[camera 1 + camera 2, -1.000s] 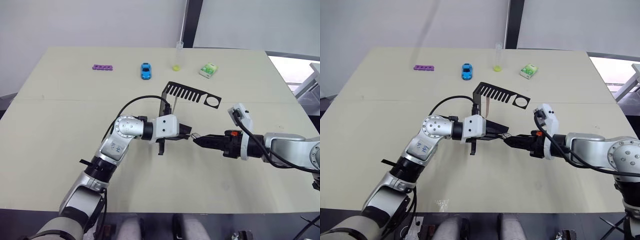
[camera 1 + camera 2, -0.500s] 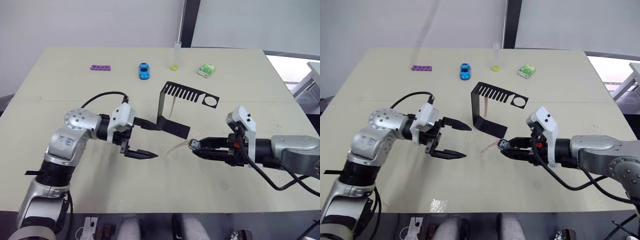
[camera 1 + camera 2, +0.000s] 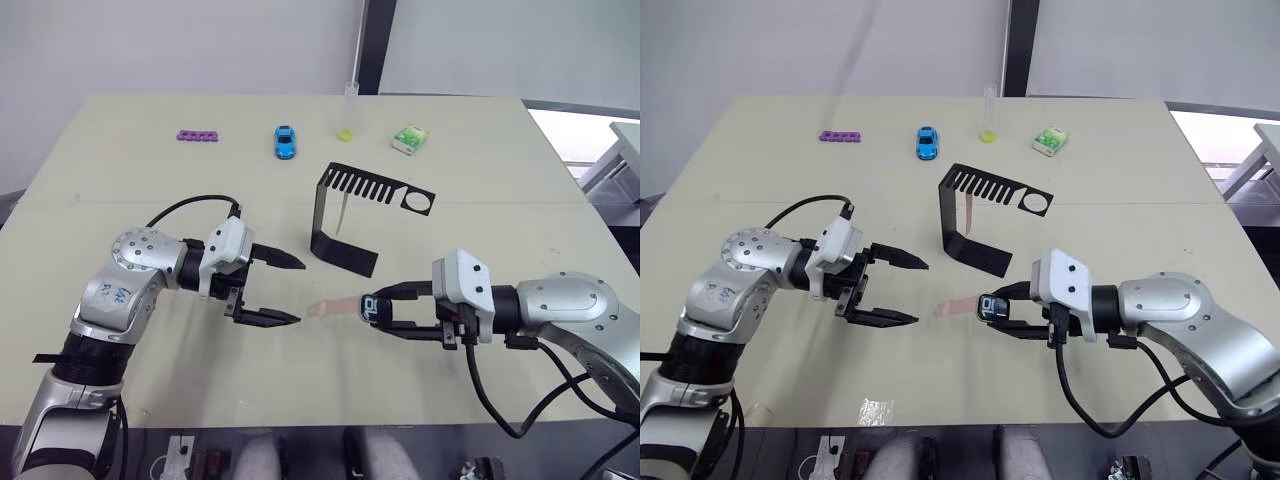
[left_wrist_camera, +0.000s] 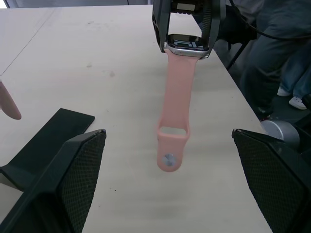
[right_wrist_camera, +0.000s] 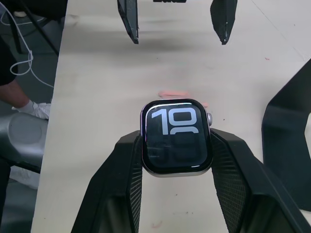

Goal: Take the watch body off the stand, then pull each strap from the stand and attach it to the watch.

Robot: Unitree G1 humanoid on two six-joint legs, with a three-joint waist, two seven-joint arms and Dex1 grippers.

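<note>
While right gripper (image 3: pixel 992 306) clamps rounded-square glossy watch body (image 5: pixel 176 136) | smooth pink strap (image 4: pixel 176 102) points toward spread-fingered left gripper (image 3: pixel 902 292)

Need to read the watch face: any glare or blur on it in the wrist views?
Right wrist view: watch body sharp, digits readable, faint sheen on the glass. Left wrist view: strap sharp, left gripper fingers slightly soft.
</note>
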